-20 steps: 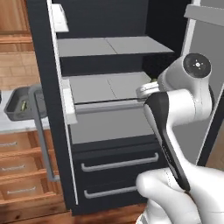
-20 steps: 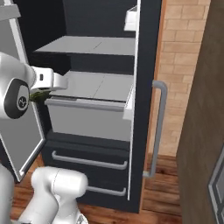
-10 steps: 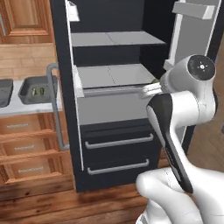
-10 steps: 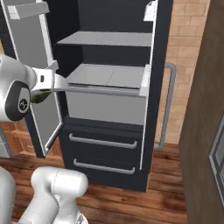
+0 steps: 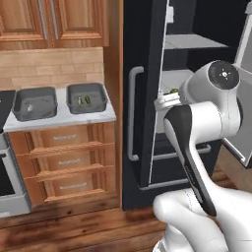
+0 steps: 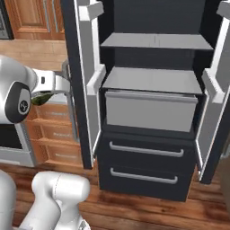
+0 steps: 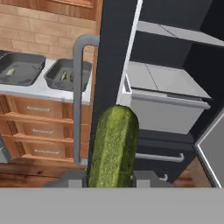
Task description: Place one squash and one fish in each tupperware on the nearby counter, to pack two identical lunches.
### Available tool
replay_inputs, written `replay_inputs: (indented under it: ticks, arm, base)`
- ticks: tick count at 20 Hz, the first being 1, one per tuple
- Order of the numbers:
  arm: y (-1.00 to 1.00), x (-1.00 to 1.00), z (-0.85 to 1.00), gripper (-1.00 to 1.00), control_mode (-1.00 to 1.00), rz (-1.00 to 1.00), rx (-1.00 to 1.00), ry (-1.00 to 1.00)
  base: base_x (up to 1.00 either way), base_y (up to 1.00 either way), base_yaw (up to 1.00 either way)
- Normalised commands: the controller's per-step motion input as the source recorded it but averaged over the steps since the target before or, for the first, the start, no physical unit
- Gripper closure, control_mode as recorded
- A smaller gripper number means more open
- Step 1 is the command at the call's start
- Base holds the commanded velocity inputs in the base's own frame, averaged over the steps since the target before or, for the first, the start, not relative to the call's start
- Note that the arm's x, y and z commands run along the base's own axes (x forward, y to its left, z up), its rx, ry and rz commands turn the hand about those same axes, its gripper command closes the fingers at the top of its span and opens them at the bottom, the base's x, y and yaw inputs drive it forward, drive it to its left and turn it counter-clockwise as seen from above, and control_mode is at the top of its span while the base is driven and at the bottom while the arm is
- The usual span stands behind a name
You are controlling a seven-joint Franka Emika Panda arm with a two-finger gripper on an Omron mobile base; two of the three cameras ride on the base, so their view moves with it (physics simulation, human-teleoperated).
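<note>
end effector (image 7: 110,177) grips squash (image 7: 113,146), its long axis pointing straight out from the fingers.

Open air lies above two dark trays on a grey counter (image 5: 59,118); the left tray (image 5: 34,102) and the right tray (image 5: 86,97) are both open from above. The open fridge door (image 5: 142,88) and its grey handle (image 5: 132,113) stand between the arm and the counter. Wooden cabinets (image 5: 54,22) hang well above the trays.
</note>
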Motion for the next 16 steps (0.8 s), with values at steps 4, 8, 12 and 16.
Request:
replay_inputs:
  ticks: [4,8,12,16]
  arm:
    - [0.00,0.00,0.00,1.00,1.00,0.00,0.00,0.00]
    - [0.00,0.00,0.00,1.00,1.00,0.00,0.00,0.00]
    - [0.00,0.00,0.00,1.00,1.00,0.00,0.00,0.00]
    - [0.00,0.00,0.00,1.00,1.00,0.00,0.00,0.00]
  base:
    - [-0.06,1.00,-0.08]
    - [0.00,1.00,-0.09]
    - [0.00,1.00,-0.09]
    - [0.13,0.99,-0.08]
